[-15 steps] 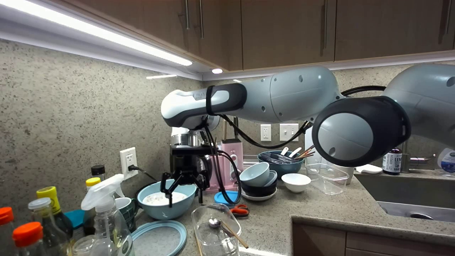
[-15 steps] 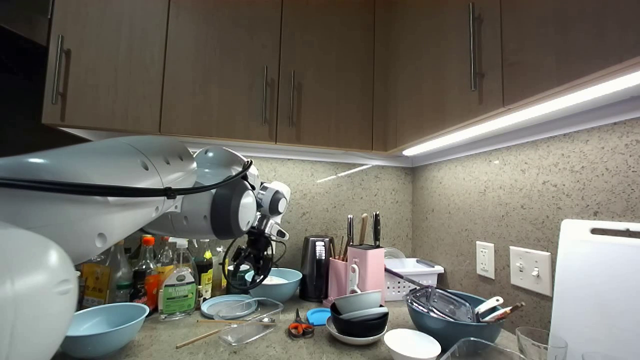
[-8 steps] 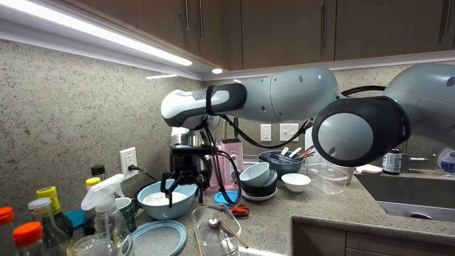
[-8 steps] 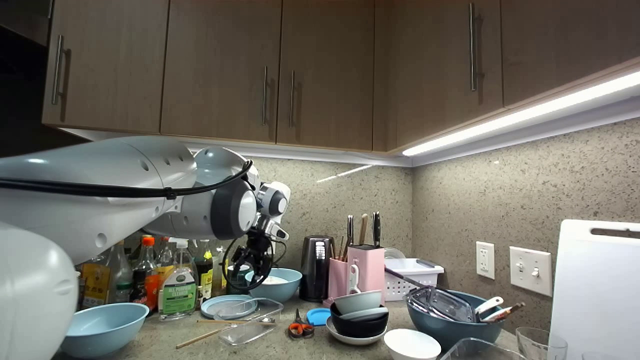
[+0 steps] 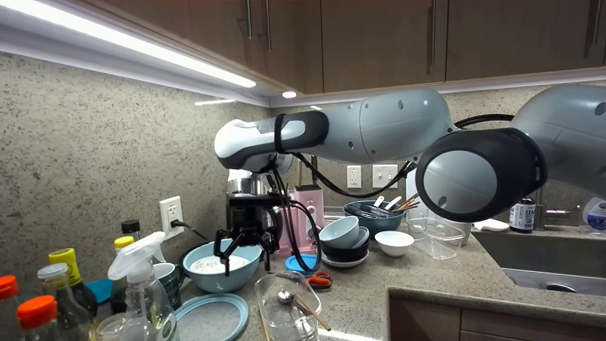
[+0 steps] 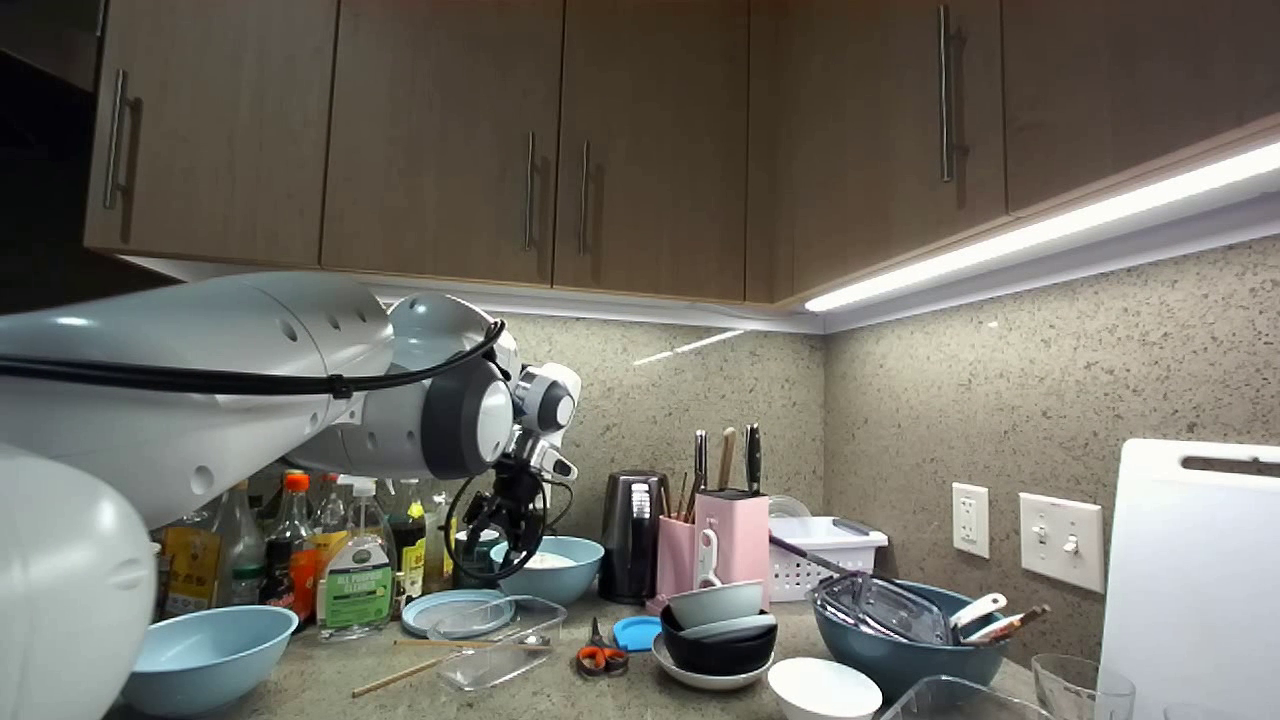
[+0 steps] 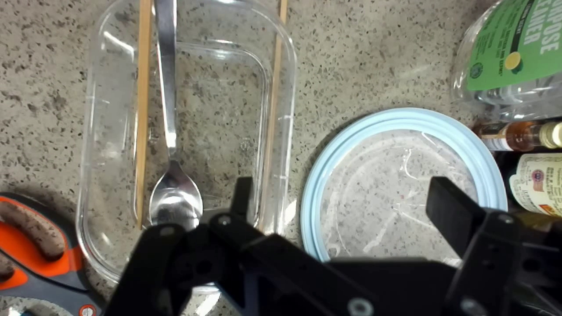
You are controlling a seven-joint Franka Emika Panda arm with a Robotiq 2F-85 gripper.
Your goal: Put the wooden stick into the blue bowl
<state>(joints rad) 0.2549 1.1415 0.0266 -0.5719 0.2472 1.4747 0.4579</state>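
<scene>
Two thin wooden sticks show. One wooden stick (image 7: 142, 114) lies in a clear container (image 7: 290, 153) beside a metal spoon (image 7: 175, 193); it also shows in an exterior view (image 5: 312, 312). Another wooden stick (image 7: 277, 66) runs along the container's long wall; I cannot tell whether it is inside or outside. The blue bowl (image 5: 225, 282), light blue with white contents, stands by the wall in both exterior views (image 6: 565, 580). It is outside the wrist view. My gripper (image 5: 247, 271) is open and empty. In the wrist view its fingers (image 7: 340, 197) hang above the container's edge and a blue-rimmed lid.
The blue-rimmed lid (image 7: 314, 184) lies beside the container. Orange scissors (image 7: 35, 254) lie on its other side. A spray bottle (image 5: 139, 293) and several sauce bottles line the wall. Another light-blue bowl (image 6: 205, 655) stands near the arm. Stacked bowls (image 5: 344, 251) stand farther back.
</scene>
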